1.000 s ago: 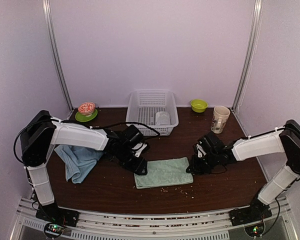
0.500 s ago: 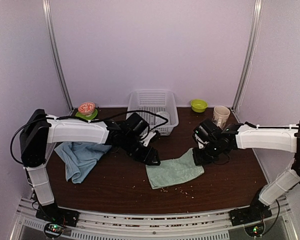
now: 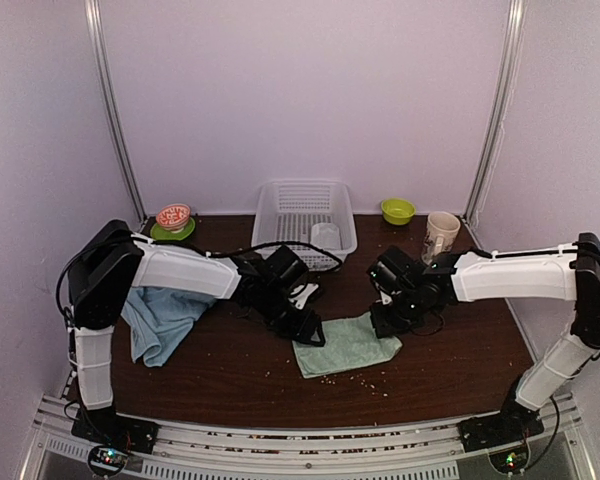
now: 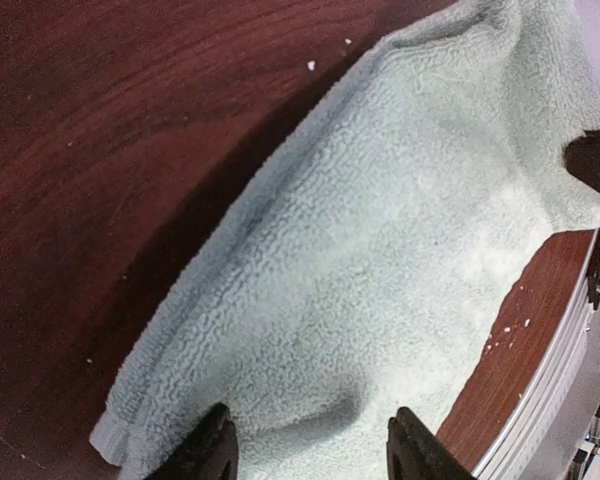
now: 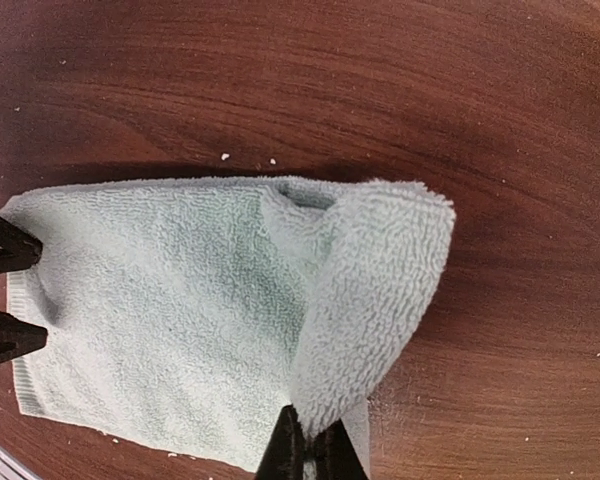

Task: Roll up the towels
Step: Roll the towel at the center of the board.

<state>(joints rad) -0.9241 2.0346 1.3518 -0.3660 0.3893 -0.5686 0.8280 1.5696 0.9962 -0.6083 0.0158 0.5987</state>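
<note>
The pale green towel (image 3: 347,346) lies on the brown table (image 3: 230,375) between my grippers; its panda patch is hidden. My right gripper (image 3: 383,324) is shut on the towel's right edge and holds that flap (image 5: 380,285) folded over the rest of the towel (image 5: 150,300); its jaws (image 5: 310,445) pinch the cloth. My left gripper (image 3: 313,334) is open, with its fingertips (image 4: 208,448) astride the towel's left edge (image 4: 380,250). The light blue towel (image 3: 160,320) lies crumpled at the left. The greyish-white towel (image 3: 325,236) sits in the basket.
A white lattice basket (image 3: 305,200) stands at the back centre. A mug (image 3: 441,237) and a green bowl (image 3: 397,210) are back right. A red bowl on a green plate (image 3: 173,217) is back left. Crumbs (image 3: 355,378) lie near the towel.
My right gripper has lifted the green towel's right edge a little. My left gripper has shifted slightly right. The towel now covers less of the table.
</note>
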